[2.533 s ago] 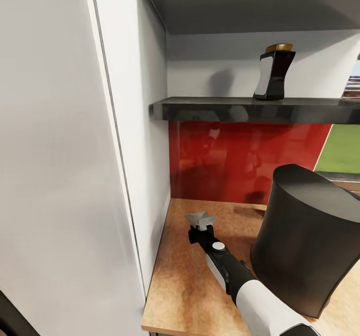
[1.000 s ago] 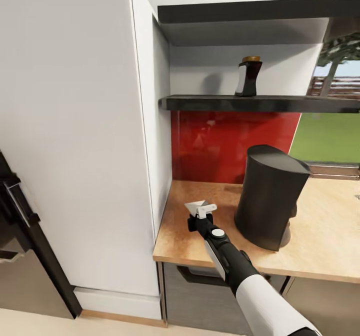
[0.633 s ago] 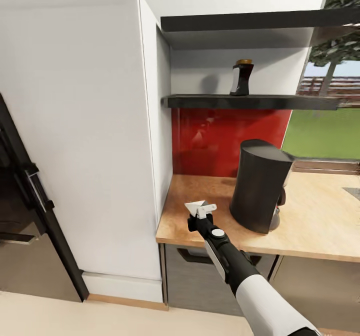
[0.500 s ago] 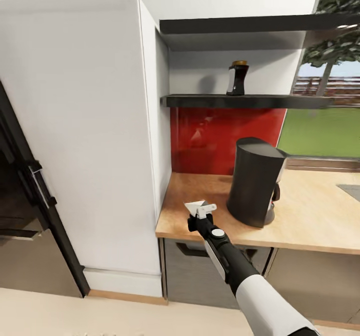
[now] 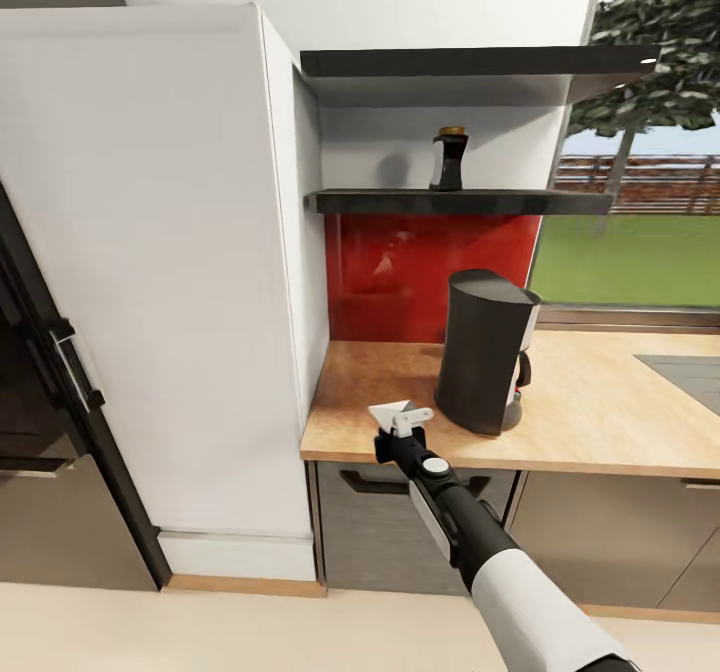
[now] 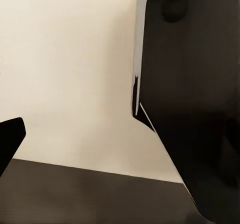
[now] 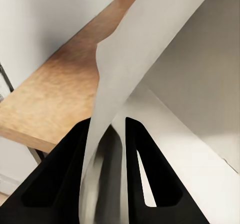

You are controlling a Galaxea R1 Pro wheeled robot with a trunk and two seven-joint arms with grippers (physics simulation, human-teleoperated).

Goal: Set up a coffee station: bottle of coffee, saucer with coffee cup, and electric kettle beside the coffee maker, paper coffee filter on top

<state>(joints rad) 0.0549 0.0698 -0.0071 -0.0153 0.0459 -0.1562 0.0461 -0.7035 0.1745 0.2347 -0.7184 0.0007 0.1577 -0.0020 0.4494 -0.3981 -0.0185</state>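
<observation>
Filter paper [image 5: 398, 414] is pinched in my right fingers [image 5: 402, 422] over the table [image 5: 600, 422] edge; thin paper could crumple or slip before reaching the coffee maker [image 5: 483, 350]. My left fingers' state I cannot tell.

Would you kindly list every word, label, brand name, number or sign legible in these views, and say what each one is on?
None can be read.
Bottle of coffee on the kitchen shelf: any label is too small to read.
Coffee maker: plain dark body, no markings seen.
Paper coffee filter in the right pincer: blank white.
</observation>
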